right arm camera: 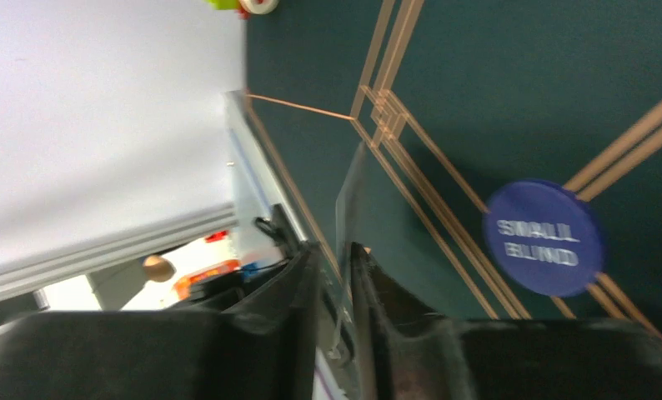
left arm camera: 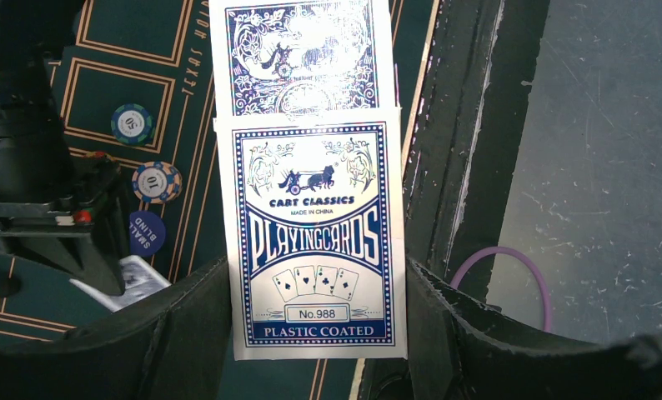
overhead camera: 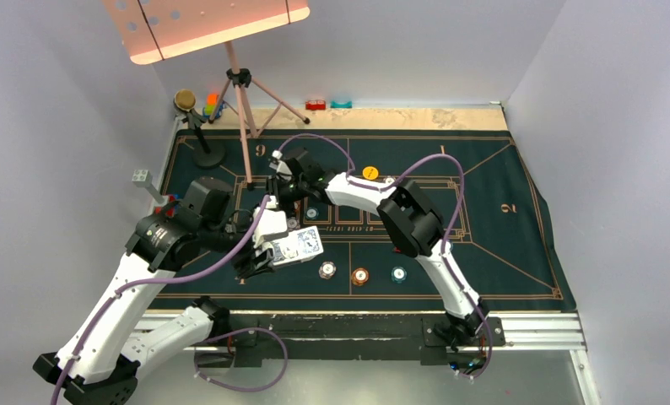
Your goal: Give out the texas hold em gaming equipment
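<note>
**Left end effector** [left arm camera: 318, 337]: fingers spread around a card box [left arm camera: 318, 242] and clamping its two long sides. The printed face is turned to the wrist camera. The box is held over the table mat [left arm camera: 136, 75].

**Patterned panel** [left arm camera: 303, 54]: blue and white, projecting past the box's far end, beyond the fingertips. Card or flap, cannot tell.

**Right end effector** [right arm camera: 334, 250]: fingers almost pressed together, pinching a thin playing card [left arm camera: 132, 283], seen edge-on from its own wrist.

**Blue disc** [right arm camera: 544, 237]: lettered SMALL BLIND, flat on the mat, near the right end effector's fingertips.

**Orange chip** [left arm camera: 156, 182] and **teal chip** [left arm camera: 132, 123]: on the mat, to the left of the held box in the left wrist view.

**Yellow disc** [overhead camera: 370, 172]: on the mat, apart from both end effectors.
</note>
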`<action>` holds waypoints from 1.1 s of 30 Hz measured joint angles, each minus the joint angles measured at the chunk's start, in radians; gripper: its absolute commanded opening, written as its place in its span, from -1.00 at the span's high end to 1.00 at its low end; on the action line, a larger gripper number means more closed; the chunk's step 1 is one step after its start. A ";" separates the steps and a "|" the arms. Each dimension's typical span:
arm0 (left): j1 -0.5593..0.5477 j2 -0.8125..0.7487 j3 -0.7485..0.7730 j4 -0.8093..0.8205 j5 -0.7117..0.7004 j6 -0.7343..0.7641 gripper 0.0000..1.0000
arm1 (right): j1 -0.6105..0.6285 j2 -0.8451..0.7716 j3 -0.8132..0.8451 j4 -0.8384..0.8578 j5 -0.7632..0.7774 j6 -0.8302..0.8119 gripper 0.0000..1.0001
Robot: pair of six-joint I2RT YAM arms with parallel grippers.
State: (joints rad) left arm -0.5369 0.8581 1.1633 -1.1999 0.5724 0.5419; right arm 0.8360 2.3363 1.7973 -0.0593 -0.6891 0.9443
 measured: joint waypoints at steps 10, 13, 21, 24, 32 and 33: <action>0.000 0.003 0.000 0.002 -0.001 0.000 0.98 | -0.040 -0.051 0.023 -0.214 0.121 -0.129 -0.69; 0.000 0.004 0.000 0.002 -0.004 0.000 0.99 | -0.071 -0.149 0.017 -0.269 0.147 -0.164 -0.75; 0.002 0.007 0.000 0.009 -0.008 -0.005 1.00 | -0.235 -0.716 -0.273 -0.224 0.155 -0.229 -0.85; 0.004 0.011 0.000 0.009 -0.008 -0.006 1.00 | -0.251 -0.873 -0.407 -0.209 0.144 -0.239 -0.87; 0.005 0.024 0.000 0.017 -0.015 -0.008 1.00 | -0.145 -0.981 -0.630 -0.208 0.096 -0.220 -0.92; 0.005 0.025 0.000 0.018 -0.016 -0.008 1.00 | -0.123 -0.981 -0.635 -0.213 0.096 -0.219 -0.93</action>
State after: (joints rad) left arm -0.5323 0.8833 1.1633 -1.1824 0.5560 0.5343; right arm 0.7128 1.3556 1.1625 -0.2722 -0.5934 0.7254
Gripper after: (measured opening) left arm 0.708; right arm 0.954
